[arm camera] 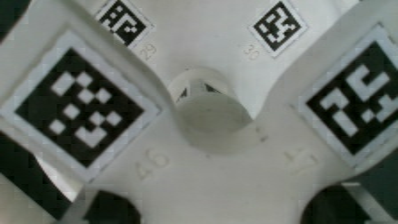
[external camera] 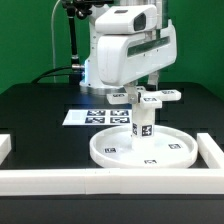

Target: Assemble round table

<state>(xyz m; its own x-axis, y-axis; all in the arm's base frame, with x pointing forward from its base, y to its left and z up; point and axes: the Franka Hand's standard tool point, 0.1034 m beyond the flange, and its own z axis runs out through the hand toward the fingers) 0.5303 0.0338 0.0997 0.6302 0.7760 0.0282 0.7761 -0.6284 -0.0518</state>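
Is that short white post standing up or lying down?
Upright: the post stands on the round disc, with the cross-shaped foot on top.

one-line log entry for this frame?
post upright on round disc | cross foot atop post | pincer closed on foot | marker board behind

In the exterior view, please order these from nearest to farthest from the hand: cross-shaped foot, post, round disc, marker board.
1. Cross-shaped foot, directly under the hand.
2. Post, upright below the foot.
3. Round disc and marker board: too close to call.
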